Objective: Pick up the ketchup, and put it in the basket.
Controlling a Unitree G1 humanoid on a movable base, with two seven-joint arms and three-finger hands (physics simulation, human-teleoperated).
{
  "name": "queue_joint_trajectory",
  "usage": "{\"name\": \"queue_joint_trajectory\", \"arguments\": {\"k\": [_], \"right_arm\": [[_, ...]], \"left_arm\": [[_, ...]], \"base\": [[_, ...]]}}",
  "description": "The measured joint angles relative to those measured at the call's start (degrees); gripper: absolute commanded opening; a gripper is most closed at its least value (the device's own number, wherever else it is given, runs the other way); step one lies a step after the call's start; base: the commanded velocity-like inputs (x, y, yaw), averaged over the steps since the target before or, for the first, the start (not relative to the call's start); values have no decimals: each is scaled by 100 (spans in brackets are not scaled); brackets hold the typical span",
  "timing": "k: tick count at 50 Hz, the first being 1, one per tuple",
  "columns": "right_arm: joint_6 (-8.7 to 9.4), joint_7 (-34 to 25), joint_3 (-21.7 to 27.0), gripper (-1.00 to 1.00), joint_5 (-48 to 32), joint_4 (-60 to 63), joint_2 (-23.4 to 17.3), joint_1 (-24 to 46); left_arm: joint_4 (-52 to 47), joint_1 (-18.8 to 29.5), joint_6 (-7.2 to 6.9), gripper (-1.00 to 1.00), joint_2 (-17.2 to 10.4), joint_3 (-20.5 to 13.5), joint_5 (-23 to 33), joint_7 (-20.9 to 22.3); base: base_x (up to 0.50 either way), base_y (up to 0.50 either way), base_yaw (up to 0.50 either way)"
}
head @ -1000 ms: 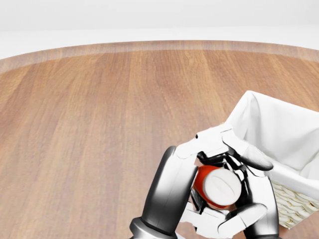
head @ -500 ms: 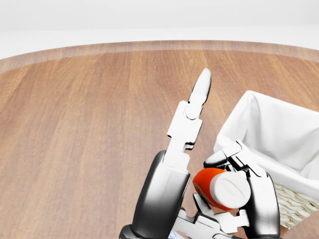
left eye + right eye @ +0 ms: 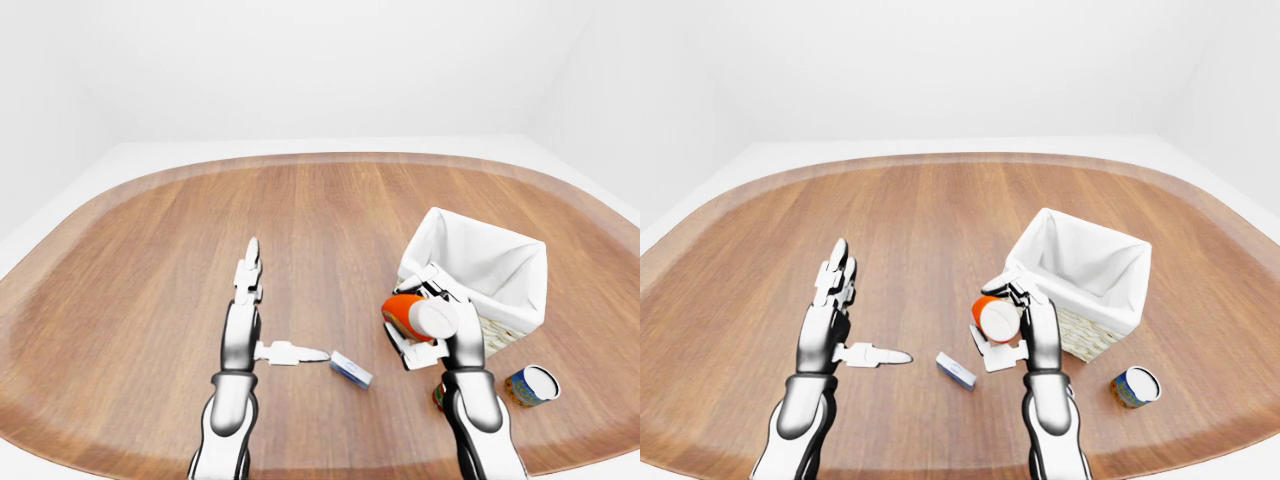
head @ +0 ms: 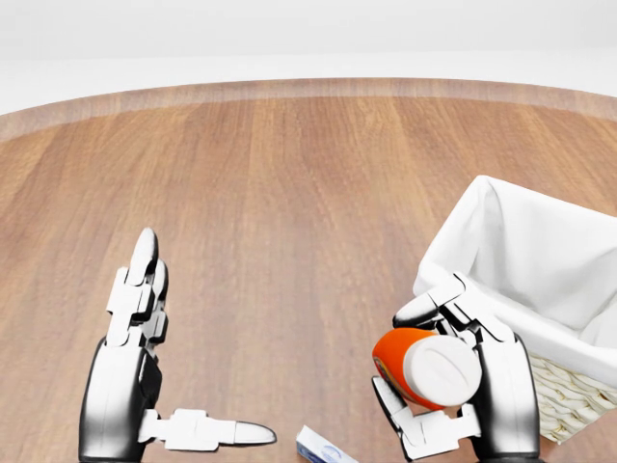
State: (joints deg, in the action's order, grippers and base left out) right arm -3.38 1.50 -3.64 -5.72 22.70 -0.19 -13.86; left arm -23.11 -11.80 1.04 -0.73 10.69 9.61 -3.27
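Sideways: red ketchup [image 4: 405, 365], white cap, gripped by right hand [image 4: 463, 371].

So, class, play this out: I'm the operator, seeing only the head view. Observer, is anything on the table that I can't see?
Observer: Yes, a tin can sits on the table, lower right of the basket in the left-eye view.
Operator: And that white corner at my bottom edge?
Observer: A small blue-and-white box, lying flat, left of the ketchup.
Operator: Anything in the basket?
Observer: The eye views show only its white lining.
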Motion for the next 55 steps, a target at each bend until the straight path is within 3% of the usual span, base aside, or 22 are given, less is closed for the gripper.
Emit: {"name": "queue_joint_trajectory", "arguments": {"k": [3, 6, 15, 26, 55], "right_arm": [[-13, 11, 10, -100, -8, -51, 2, 28], [-12, 20, 21, -100, -16, -89, 5, 56], [-17, 34, 54, -100, -31, -215, 13, 140], [-56, 74, 57, -100, -93, -422, 21, 250], [162, 172, 99, -100, -188, -617, 31, 402]], "left_arm": [[438, 18, 247, 100, 6, -298, -110, 49], [731, 29, 396, 100, 15, -520, -187, 88], [1284, 118, 396, 100, 28, -959, -341, 133], [1716, 211, 396, 100, 17, -1168, -308, 113], [1863, 194, 396, 100, 23, -1232, -265, 137]], "base": [[0, 0, 0], [0, 0, 0], [0, 0, 0], [0, 0, 0], [0, 0, 0]]}}
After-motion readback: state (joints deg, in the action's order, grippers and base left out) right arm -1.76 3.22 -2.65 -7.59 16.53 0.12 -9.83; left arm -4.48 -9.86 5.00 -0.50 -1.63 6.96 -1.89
